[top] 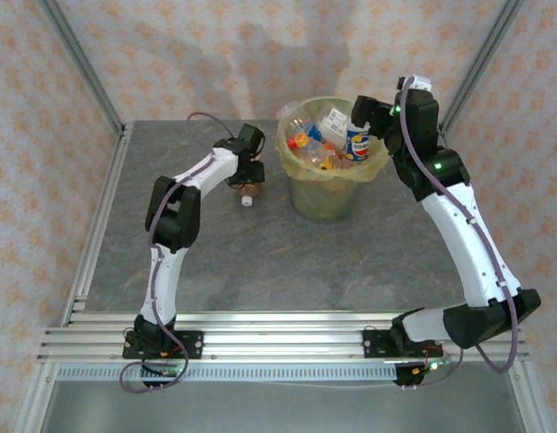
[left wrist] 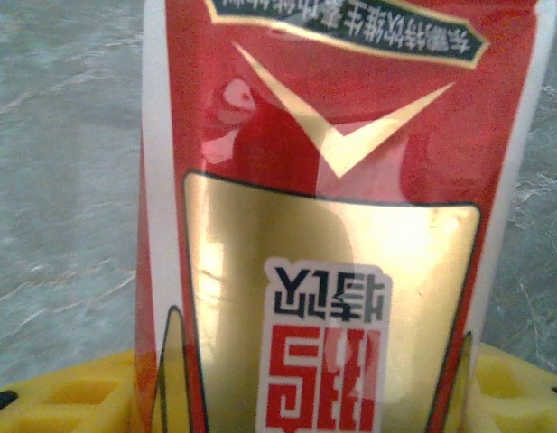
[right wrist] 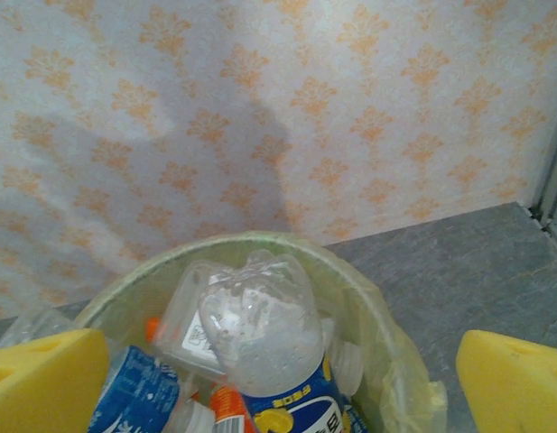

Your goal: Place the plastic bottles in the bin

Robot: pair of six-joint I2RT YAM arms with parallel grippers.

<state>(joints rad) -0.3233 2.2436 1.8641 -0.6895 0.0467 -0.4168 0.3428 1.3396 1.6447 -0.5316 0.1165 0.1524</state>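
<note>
A plastic bottle [left wrist: 332, 180] with a red and gold label lies on the grey table left of the bin, its white cap [top: 247, 201] pointing toward me. My left gripper [top: 246, 179] is down over it. In the left wrist view its yellow fingers [left wrist: 61, 397] press against both sides of the bottle, so the left gripper [left wrist: 292, 397] is shut on it. The bin [top: 328, 198] holds several bottles. My right gripper [top: 363, 122] hovers open over its right rim. A blue-labelled bottle [right wrist: 269, 334] stands base up in the bin [right wrist: 350, 271], between the right gripper's [right wrist: 278, 388] wide-apart fingers [right wrist: 43, 379] and touching neither.
The bin's bag [right wrist: 413, 397] folds over the rim. Patterned walls close the table [top: 260, 262] at the back and sides, with metal posts in the corners. Rails [top: 287, 338] run along the near edge.
</note>
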